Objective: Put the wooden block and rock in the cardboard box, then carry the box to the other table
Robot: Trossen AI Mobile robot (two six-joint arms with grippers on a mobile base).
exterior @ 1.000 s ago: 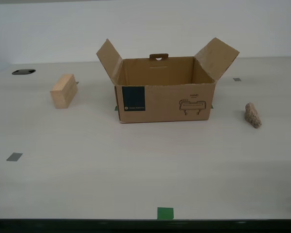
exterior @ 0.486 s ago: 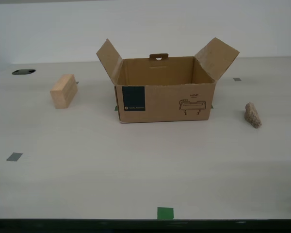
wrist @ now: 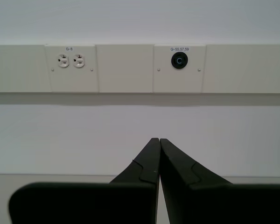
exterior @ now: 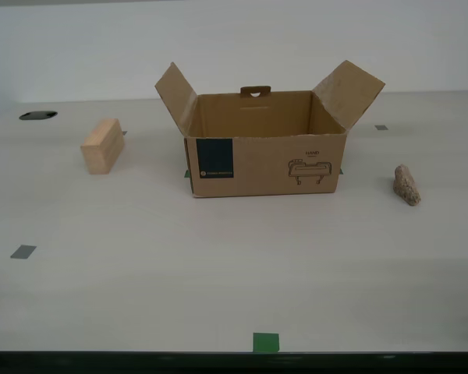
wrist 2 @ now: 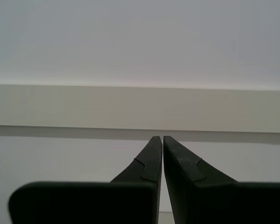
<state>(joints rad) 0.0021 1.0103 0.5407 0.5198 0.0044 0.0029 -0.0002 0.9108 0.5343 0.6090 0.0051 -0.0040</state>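
Observation:
The cardboard box [exterior: 265,152] stands open in the middle of the beige table, flaps spread, its inside bare as far as I can see. The wooden block [exterior: 102,146] lies on the table toward the exterior view's left. The rock [exterior: 406,185] lies toward the exterior view's right. Neither arm shows in the exterior view. My first gripper [wrist: 158,141] is shut with nothing in it and faces a wall with outlets. My second gripper [wrist 2: 162,139] is also shut and empty, facing a plain wall. The other table is out of view.
Grey tape squares [exterior: 23,252] and a green tape mark [exterior: 266,342] dot the beige table [exterior: 218,273]. A dark cable hole [exterior: 37,115] sits at the back on the exterior view's left. Wall outlets [wrist: 70,60] and a round socket [wrist: 179,60] face the first wrist camera.

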